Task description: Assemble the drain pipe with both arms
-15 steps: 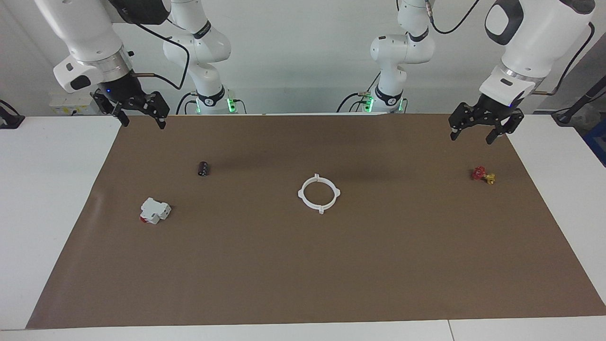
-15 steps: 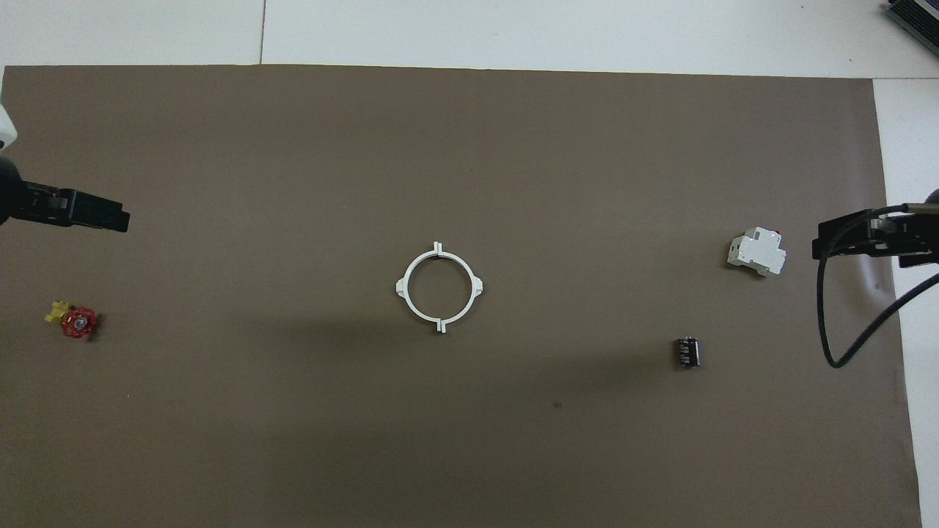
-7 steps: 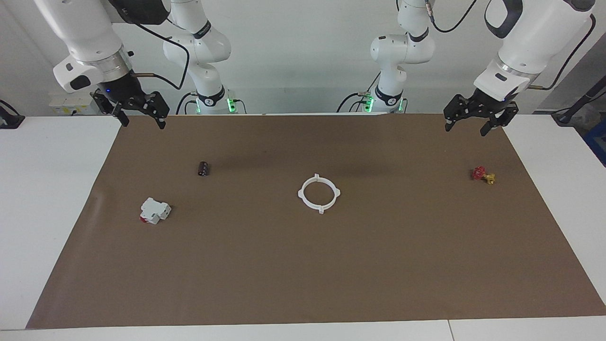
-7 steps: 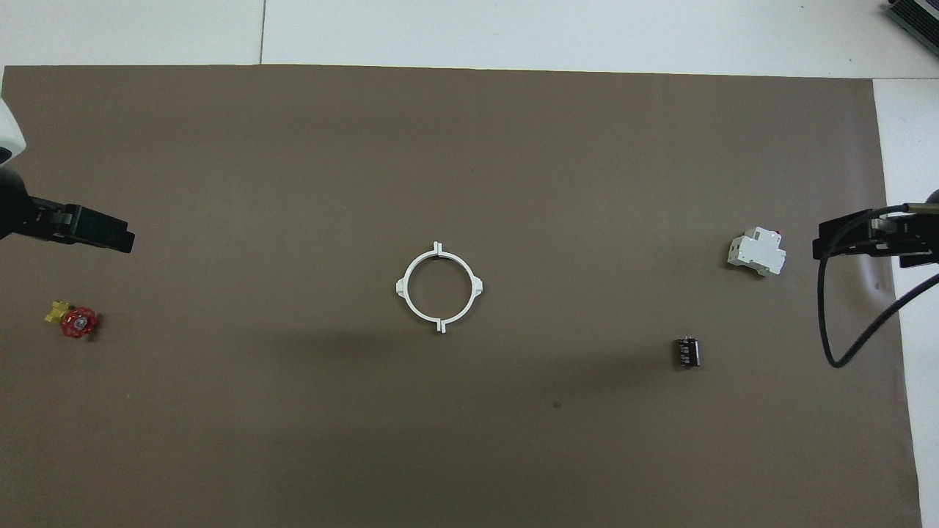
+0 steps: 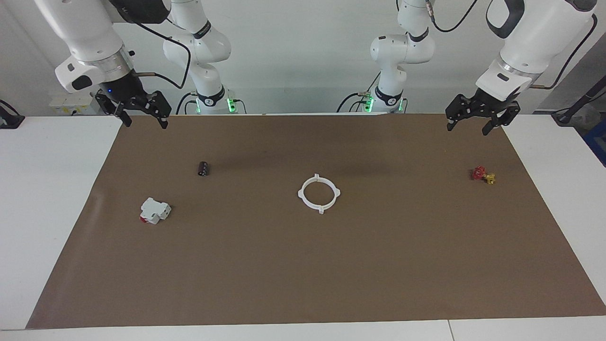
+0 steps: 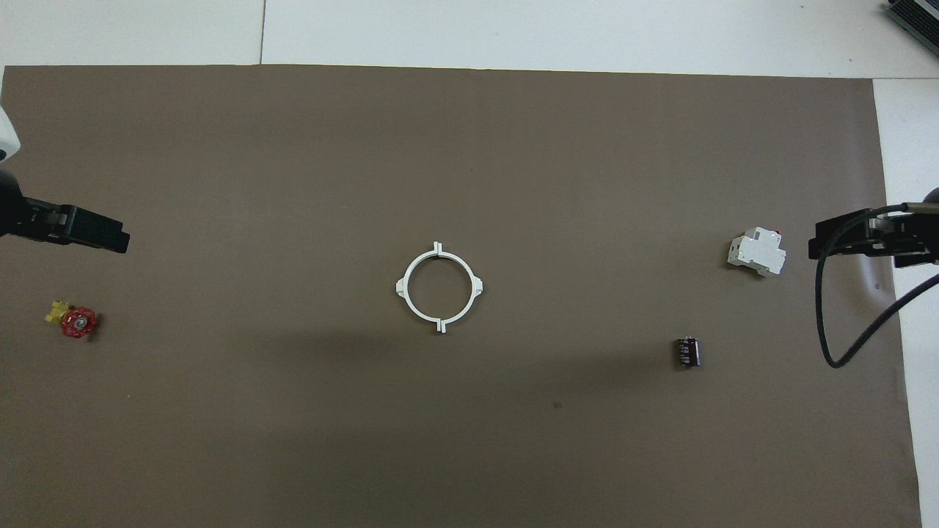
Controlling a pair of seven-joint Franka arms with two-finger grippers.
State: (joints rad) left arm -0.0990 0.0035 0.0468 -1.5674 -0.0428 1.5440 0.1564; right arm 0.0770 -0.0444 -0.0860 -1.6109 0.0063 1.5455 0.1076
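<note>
Facing view: the drain pipe (image 5: 319,194) is lying as one ring mid-desk; left pincer (image 5: 467,125) and right pincer (image 5: 145,122) are hanging spread, empty.
Overhead view: the ring (image 6: 439,287) is sitting centred, both pincers well apart.

1. The drain pipe (image 6: 439,287), a closed white ring with small tabs, lies flat mid-mat on the brown mat (image 6: 469,440).
2. The left gripper (image 6: 95,233) reaches in over the mat's edge, above a red and yellow valve (image 6: 73,320).
3. The right gripper (image 6: 843,238) hangs beside the white block (image 6: 755,253); a black cylinder (image 6: 687,352) lies nearer the robots.
</note>
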